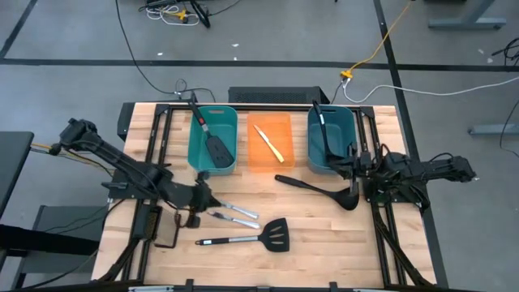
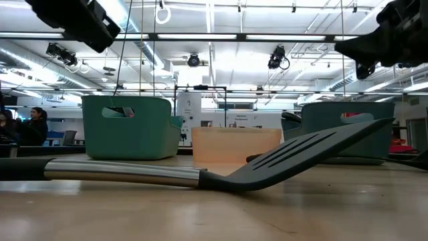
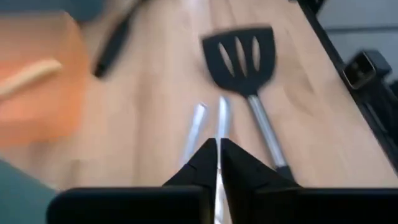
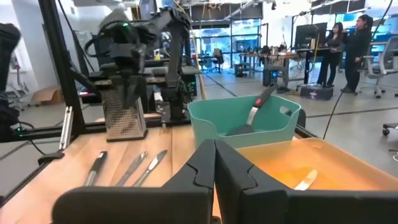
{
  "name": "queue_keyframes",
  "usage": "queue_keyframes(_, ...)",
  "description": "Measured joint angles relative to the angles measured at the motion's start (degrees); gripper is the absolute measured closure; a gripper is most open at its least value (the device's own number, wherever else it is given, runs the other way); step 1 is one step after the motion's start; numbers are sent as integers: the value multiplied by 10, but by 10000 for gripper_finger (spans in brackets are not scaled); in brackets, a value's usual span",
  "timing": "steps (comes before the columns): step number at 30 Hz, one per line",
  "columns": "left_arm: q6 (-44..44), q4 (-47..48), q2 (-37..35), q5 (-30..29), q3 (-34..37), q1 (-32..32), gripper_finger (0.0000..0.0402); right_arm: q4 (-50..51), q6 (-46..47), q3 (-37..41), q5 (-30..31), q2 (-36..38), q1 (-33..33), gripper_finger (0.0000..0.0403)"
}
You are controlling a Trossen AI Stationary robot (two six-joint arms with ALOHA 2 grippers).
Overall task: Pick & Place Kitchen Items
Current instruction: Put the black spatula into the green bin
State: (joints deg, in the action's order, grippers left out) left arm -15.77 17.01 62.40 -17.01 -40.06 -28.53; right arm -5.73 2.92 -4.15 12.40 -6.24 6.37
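Two small silver knives (image 1: 235, 213) (image 3: 196, 127) lie side by side on the wooden table. Just in front of them lies a black slotted spatula (image 1: 247, 238) (image 3: 241, 55), blade flat, with its steel handle in the front of the low view (image 2: 120, 171). A black ladle (image 1: 318, 190) rests on the table at mid right. My left gripper (image 1: 204, 197) (image 3: 217, 148) hovers shut at the knives' near ends, holding nothing. My right gripper (image 1: 353, 165) (image 4: 215, 155) is shut beside the right teal bin (image 1: 331, 139) and holds nothing.
The left teal bin (image 1: 212, 139) holds another slotted spatula, the orange bin (image 1: 272, 143) a pale-yellow knife (image 1: 271, 143), and the right teal bin a ladle. All three stand in a row at the far side. A black metal frame borders the table. People stand in the room behind.
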Motion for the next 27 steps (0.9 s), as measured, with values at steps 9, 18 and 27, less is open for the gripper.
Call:
queue_keyframes(9,-114,30,154,73,-63,-42,272,-21,6,29,-3,0,-15,396)
queue_keyframes(18,-168,31,275,83,-83,-89,178,-23,30,30,22,0,-19,396)
queue_keyframes(27,-200,8,335,103,-84,-117,170,-22,48,30,21,0,-19,396)
